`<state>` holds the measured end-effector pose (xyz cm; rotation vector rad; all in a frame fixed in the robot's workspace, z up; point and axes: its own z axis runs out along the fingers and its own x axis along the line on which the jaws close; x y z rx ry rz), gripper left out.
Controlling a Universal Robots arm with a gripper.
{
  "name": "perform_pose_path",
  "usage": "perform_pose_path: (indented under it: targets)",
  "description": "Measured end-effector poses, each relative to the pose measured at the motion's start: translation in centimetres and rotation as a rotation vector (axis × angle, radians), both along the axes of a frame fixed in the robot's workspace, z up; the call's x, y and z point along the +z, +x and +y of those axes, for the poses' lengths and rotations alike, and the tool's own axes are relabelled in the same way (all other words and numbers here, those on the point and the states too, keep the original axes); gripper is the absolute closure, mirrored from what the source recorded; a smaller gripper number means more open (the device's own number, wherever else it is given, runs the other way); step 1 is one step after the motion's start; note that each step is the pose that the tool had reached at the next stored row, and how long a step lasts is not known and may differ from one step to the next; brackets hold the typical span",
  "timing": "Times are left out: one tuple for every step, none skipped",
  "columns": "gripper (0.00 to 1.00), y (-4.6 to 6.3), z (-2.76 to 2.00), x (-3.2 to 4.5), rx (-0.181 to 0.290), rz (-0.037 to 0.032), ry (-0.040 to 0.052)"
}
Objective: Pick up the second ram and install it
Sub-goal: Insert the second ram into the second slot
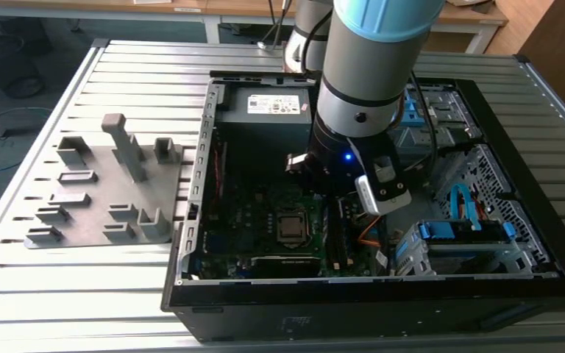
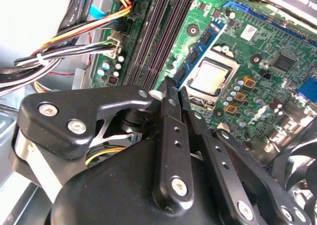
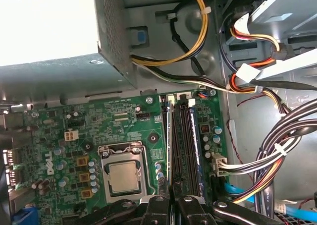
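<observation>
Blue-green memory stick [image 2: 204, 42] sits clamped in the closed gripper [image 2: 176, 88], just above the black slots [image 3: 183, 145] to the exterior view's right of the processor [image 1: 290, 225]; advise lowering it square, notch matched, pressing both ends evenly.

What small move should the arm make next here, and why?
Probably press straight down a little. The gripper looks shut on the second ram, which stands on edge beside the processor, parallel to the other memory slots. Whether it is fully seated cannot be told.
</observation>
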<state>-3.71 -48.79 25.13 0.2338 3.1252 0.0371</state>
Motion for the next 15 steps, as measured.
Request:
perform_pose_path:
  targets:
    - [0.86, 0.0, 0.0, 0.0, -0.003, 0.0, 0.0]
    - [0.86, 0.0, 0.0, 0.0, -0.006, 0.0, 0.0]
    - [0.86, 0.0, 0.0, 0.0, -0.007, 0.0, 0.0]
    - [0.86, 0.0, 0.0, 0.0, -0.007, 0.0, 0.0]
    - [0.86, 0.0, 0.0, 0.0, -0.007, 0.0, 0.0]
    - [0.86, 0.0, 0.0, 0.0, -0.007, 0.0, 0.0]
    - [0.86, 0.0, 0.0, 0.0, -0.007, 0.0, 0.0]
    - [0.86, 0.0, 0.0, -0.01, -0.007, 0.0, -0.0003]
    - [0.86, -0.02, 0.01, -0.03, -0.008, 0.0, -0.0003]
    - [0.86, -0.04, 0.01, -0.09, -0.008, -0.0001, -0.0001]
    - [0.86, -0.04, 0.01, -0.17, -0.009, 0.0, -0.0002]
    - [0.86, -0.04, 0.0, -0.28, -0.01, 0.0, -0.0004]
    - [0.86, -0.04, 0.0, -0.42, -0.012, 0.0, -0.0003]
    - [0.86, -0.04, 0.0, -0.55, -0.014, 0.0, -0.0003]
    - [0.86, -0.04, 0.0, -0.65, -0.016, 0.0, -0.0003]
